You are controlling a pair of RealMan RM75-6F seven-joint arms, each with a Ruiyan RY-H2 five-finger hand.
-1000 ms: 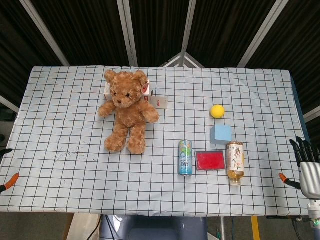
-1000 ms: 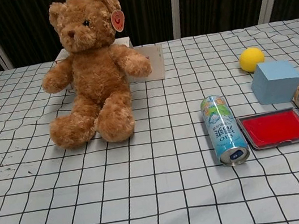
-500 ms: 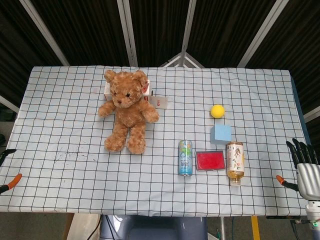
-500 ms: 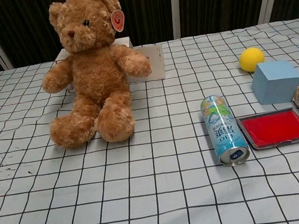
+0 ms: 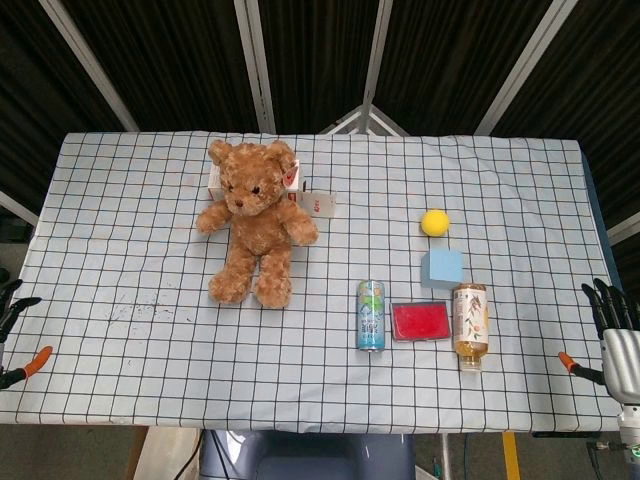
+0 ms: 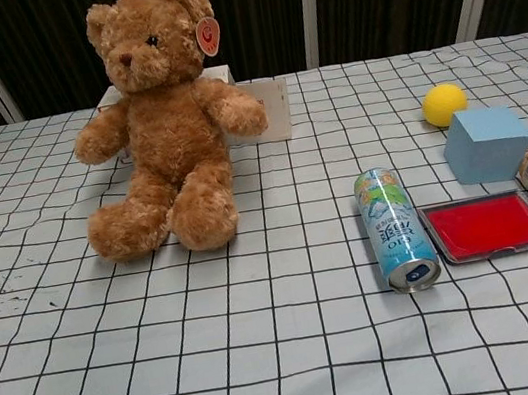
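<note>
Head view shows the right hand point(image 5: 618, 340) at the lower right edge of the frame, over the right edge of the checked surface point(image 5: 120, 260), its dark fingers point(image 5: 602, 300) spread apart and holding nothing. The left hand point(image 5: 12, 335) is only partly in frame at the lower left edge; a few dark fingertips and an orange tip show there, apart from one another, with nothing between them. Neither hand touches anything on the surface.

Nearest the right hand, in the lower right part of the frame, a bottle point(image 5: 470, 321) of amber drink lies on its side with its cap toward the bottom of the frame. Just left of it, touching or nearly so, lies a flat red tin point(image 5: 420, 321), and left of that a blue-green can point(image 5: 371, 315) lies on its side. Just above the bottle sits a light blue cube point(image 5: 441, 266), and above the cube, near it, a yellow ball point(image 5: 434, 222).

In the upper left of centre a brown teddy bear point(image 5: 254, 217) sits with its legs toward the bottom of the frame, leaning against a white box point(image 5: 318, 203) behind it.

The chest view shows the same things with the bear point(image 6: 161, 123) upright at the upper left and the can point(image 6: 397, 241) right of centre; neither hand appears there.
</note>
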